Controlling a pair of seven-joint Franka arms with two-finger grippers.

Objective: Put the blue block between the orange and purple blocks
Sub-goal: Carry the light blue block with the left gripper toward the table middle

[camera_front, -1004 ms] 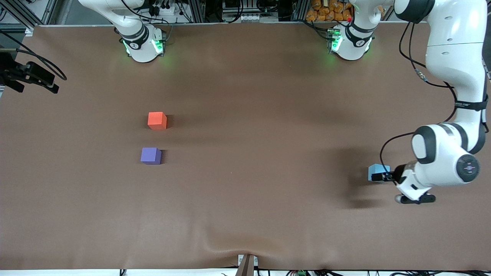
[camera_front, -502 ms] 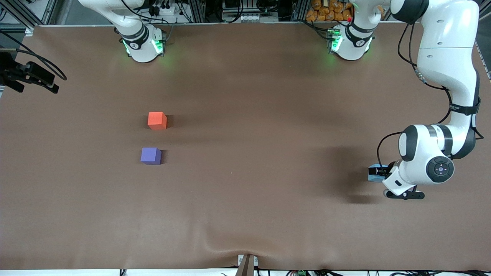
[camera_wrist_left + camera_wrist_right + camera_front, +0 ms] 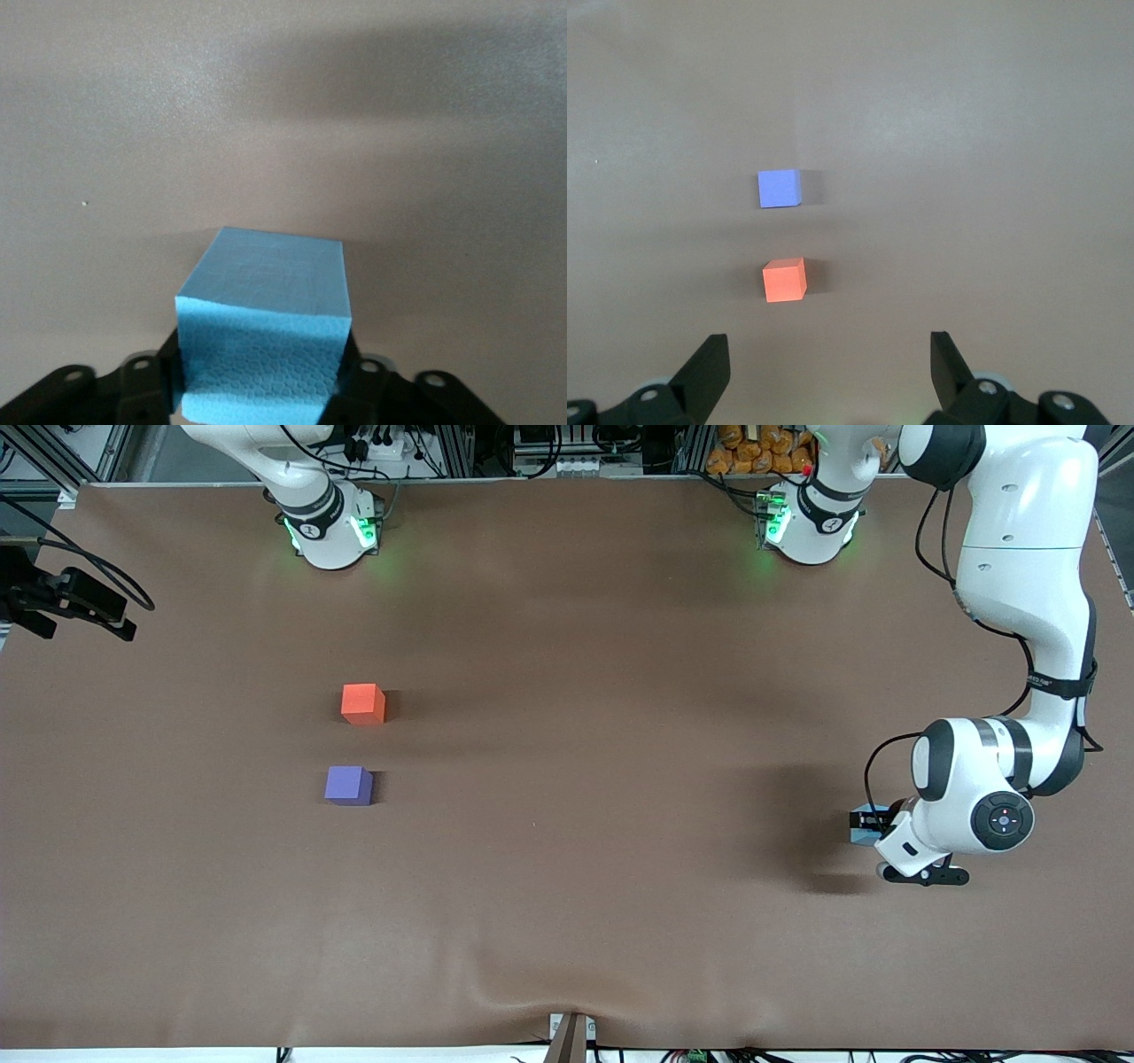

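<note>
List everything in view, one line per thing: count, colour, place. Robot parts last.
blue block: one, light sky-blue, on the table at the left arm's end, between the left tool's fingers.
orange block: one, orange-red, toward the right arm's end, farther from the front camera than the purple block.
purple block: one, violet-purple, beside the orange block with a gap between them.
table: one, brown cover.
left tool: one, black, down at the blue block, closing on it.
right tool: one, black, open, above the orange and purple blocks; this arm waits.

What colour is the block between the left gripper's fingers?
Light sky blue; the blue block shows best in the left wrist view.
</note>
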